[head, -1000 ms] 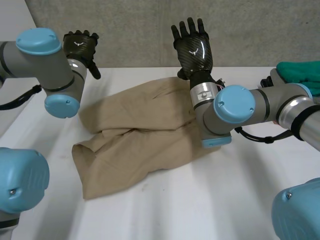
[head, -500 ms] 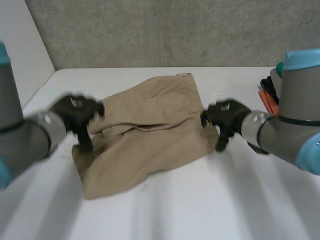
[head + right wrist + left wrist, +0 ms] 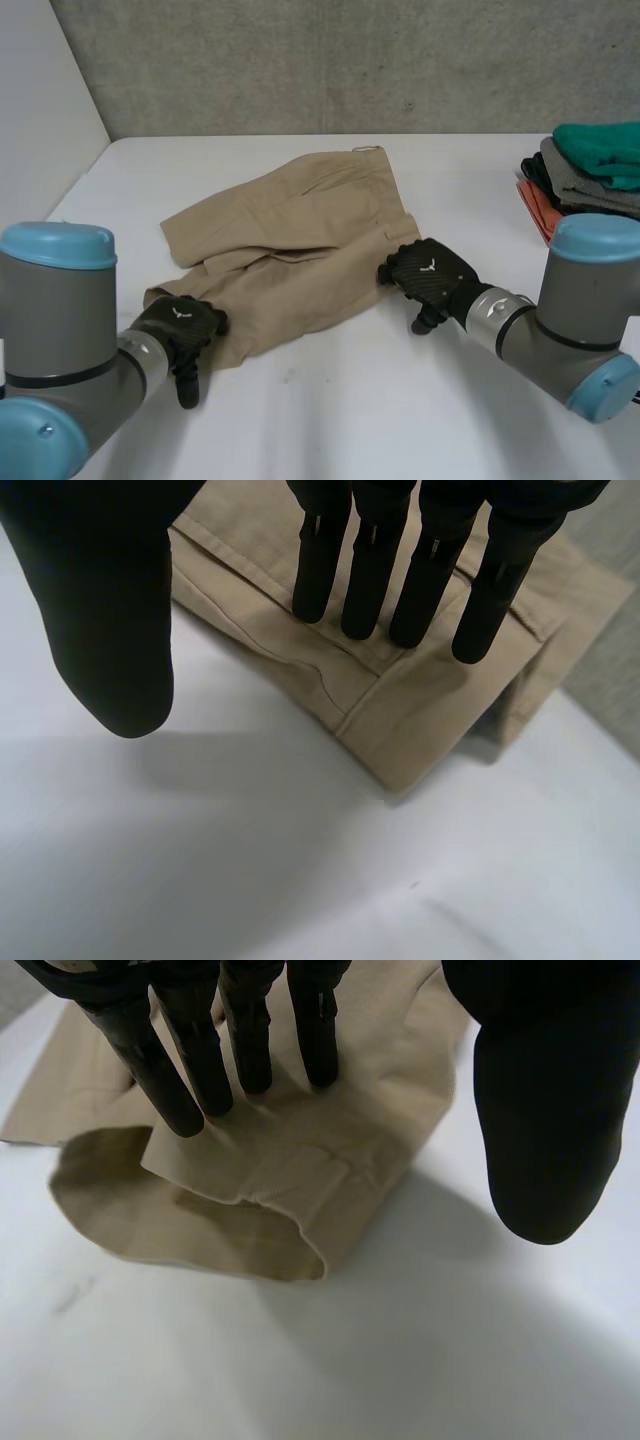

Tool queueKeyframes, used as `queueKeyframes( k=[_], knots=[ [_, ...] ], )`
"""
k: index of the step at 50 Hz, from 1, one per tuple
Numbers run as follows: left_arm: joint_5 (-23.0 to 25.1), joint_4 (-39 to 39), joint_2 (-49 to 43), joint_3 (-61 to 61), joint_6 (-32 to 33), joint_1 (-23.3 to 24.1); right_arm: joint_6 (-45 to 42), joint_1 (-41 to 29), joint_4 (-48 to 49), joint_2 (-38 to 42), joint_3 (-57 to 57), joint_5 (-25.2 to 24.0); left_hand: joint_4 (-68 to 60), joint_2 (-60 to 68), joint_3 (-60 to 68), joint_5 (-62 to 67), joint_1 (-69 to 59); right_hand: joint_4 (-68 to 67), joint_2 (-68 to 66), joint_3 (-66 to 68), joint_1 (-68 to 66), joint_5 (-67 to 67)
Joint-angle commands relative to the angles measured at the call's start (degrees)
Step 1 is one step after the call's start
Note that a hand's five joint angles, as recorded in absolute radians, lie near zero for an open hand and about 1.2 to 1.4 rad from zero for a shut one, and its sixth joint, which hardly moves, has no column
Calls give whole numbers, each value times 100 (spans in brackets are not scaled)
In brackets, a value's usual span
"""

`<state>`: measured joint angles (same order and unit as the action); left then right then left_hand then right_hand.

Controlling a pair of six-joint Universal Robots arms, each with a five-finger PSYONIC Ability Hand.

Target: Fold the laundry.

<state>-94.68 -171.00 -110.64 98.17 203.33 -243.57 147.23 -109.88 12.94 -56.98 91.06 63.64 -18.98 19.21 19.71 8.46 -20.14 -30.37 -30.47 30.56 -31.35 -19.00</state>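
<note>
Tan shorts (image 3: 290, 250) lie crumpled on the white table (image 3: 350, 420). My left hand (image 3: 180, 325) is low at the shorts' near left leg opening. In the left wrist view its straight fingers (image 3: 190, 1060) rest on the cloth (image 3: 300, 1190) just behind the open hem, while the thumb (image 3: 550, 1110) stands apart over bare table. My right hand (image 3: 425, 275) is at the shorts' right corner. In the right wrist view its straight fingers (image 3: 370, 560) reach over the seamed corner of the cloth (image 3: 420, 690), with the thumb (image 3: 110, 610) off to the side above the table. Neither hand grips the cloth.
A stack of folded clothes (image 3: 590, 170), green on top of grey and orange, sits at the table's far right. A grey wall runs behind the table and a white panel stands at the left.
Both hands have come down from raised positions behind the shorts to the table. The left is now at the near left leg hem, the right at the right corner.
</note>
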Motion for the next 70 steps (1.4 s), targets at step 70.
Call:
queueKeyframes(
  k=[70],
  knots=[
    [-60,735,211,-4877,382,-33,1520,116,-1874,-772,-3850,1660,-6102,6079,6029,6154,-5986,-4963,-4953,4944,-4865,-5100]
  ],
)
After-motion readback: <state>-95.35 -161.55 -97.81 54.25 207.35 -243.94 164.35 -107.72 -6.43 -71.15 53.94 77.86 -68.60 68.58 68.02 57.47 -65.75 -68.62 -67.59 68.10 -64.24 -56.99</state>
